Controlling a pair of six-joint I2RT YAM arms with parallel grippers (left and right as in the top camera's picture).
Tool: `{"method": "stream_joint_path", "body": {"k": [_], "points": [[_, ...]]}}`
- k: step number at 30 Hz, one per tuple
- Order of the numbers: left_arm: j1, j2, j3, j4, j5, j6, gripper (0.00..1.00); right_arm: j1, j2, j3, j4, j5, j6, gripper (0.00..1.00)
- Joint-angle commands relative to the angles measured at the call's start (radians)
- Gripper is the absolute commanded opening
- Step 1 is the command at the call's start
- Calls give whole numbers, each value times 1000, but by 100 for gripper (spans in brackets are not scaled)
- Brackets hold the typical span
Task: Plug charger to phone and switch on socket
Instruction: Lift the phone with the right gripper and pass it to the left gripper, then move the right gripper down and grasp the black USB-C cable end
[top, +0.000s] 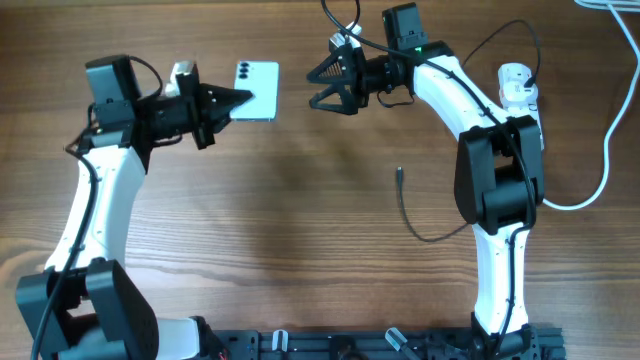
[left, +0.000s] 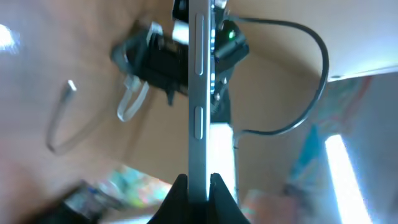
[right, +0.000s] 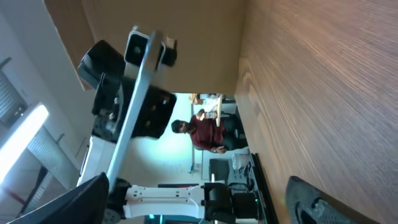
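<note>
The phone is lifted off the table with its pale back and camera lenses facing up, and my left gripper is shut on its left edge. In the left wrist view the phone stands edge-on, clamped between the black fingers of the left gripper. To the phone's right my right gripper points at it, open and empty, a short gap away. The right wrist view shows the phone edge-on beyond the wide-apart right gripper. The charger lies on the table with its tip free. The socket sits far right.
A thick white cable runs down the right side of the wooden table. The right arm's black and white links stand over the charger's far end. Both arm bases are at the front edge.
</note>
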Motion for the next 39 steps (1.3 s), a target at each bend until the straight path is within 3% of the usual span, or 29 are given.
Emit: {"method": "stream_joint_path", "body": {"k": [1, 4, 9, 13, 15, 17, 18, 20, 22, 24, 29, 32, 37, 39], "points": [[-55, -30, 6, 3, 156, -336, 4, -10, -24, 0, 4, 109, 15, 96], [-120, -30, 6, 3, 256, -484, 4, -10, -24, -3, -18, 258, 15, 100], [-119, -63, 6, 4, 253, -483, 4, -13, -24, -4, -219, 612, -5, 100], [-123, -88, 6, 3, 237, -444, 4, -24, -24, -4, -296, 704, -24, 100], [-124, -96, 6, 3, 214, -429, 4, -30, -25, -4, -301, 688, -32, 78], [-124, -96, 6, 3, 206, -426, 4, -49, -35, -3, -308, 662, -55, 37], [-124, -96, 6, 3, 198, -425, 4, -64, -48, -3, -330, 663, -65, 24], [-124, -97, 6, 3, 150, -423, 4, -93, -95, -3, -392, 669, -137, 8], [-125, -98, 6, -44, 76, -392, 4, -110, -159, -3, -481, 774, -195, 8], [-142, -100, 6, -226, -46, -301, 4, -116, -248, -4, -634, 1074, -253, 7], [-251, -102, 6, -423, -92, -216, 4, -116, -292, -5, -854, 1347, -318, 4], [-334, -102, 6, -429, -222, -216, 4, -116, -292, -5, -868, 1390, -321, 4], [-358, -102, 6, -428, -410, -216, 4, -116, -292, -5, -865, 1390, -320, 4], [-360, -111, 6, -428, -374, -216, 4, -116, -292, -5, -882, 1390, -321, 4]]}}
